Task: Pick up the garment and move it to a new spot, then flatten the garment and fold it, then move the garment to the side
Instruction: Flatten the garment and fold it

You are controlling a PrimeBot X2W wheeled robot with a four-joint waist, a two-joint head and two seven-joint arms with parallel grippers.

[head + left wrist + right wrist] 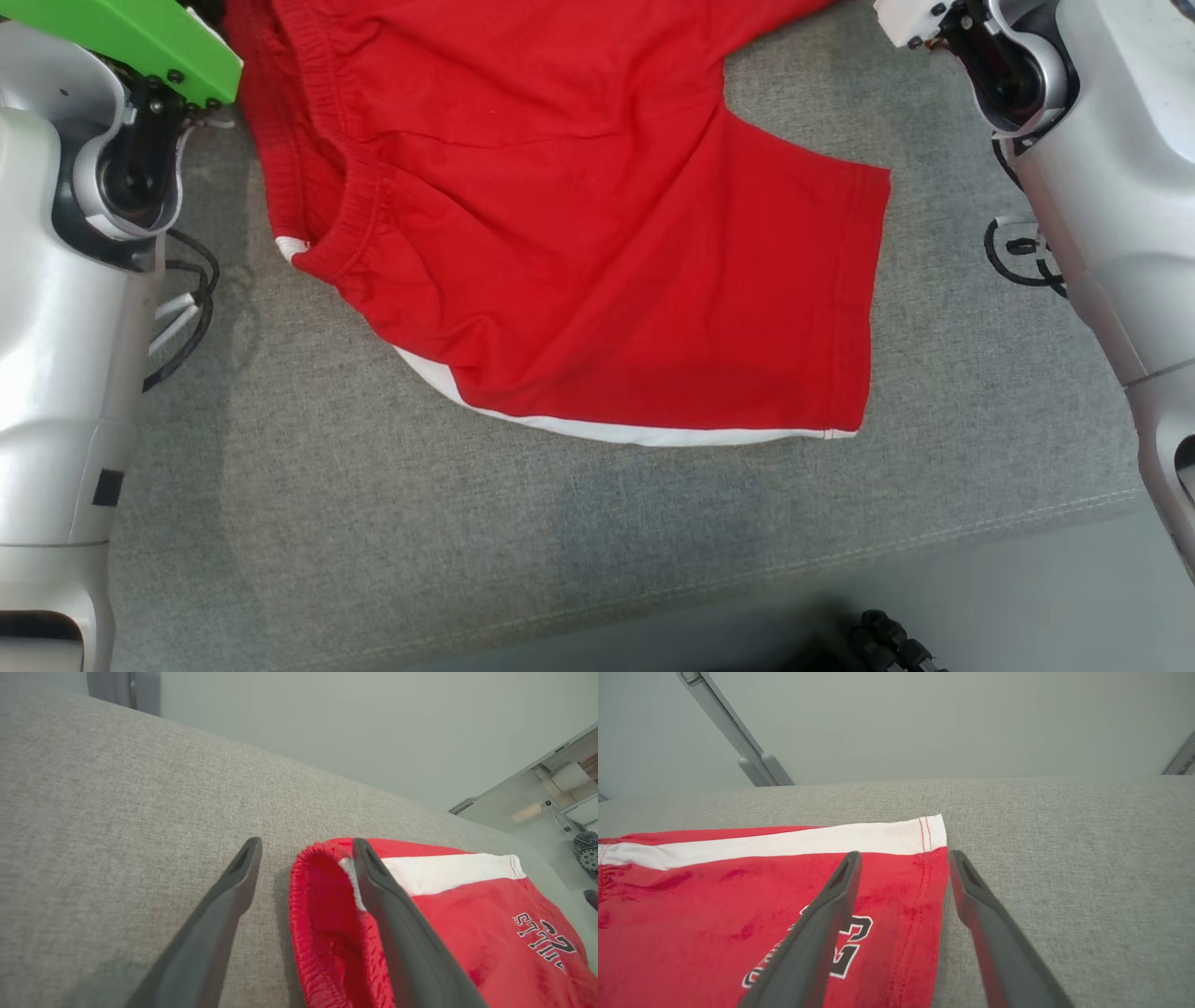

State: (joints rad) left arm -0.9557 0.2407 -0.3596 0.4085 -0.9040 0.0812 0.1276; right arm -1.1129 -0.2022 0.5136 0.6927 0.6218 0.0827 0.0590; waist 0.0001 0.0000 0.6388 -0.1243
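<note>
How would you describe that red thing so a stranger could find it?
Start at the grey cushion before the robot. On it lie shorts, spread nearly flat. Nothing else there is red; a white stripe edges them and black lettering marks one leg.

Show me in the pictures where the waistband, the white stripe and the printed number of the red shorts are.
waistband (359, 219), head view, on the gathered elastic edge.
white stripe (798, 840), right wrist view, middle of the stripe.
printed number (850, 952), right wrist view, on a digit.
</note>
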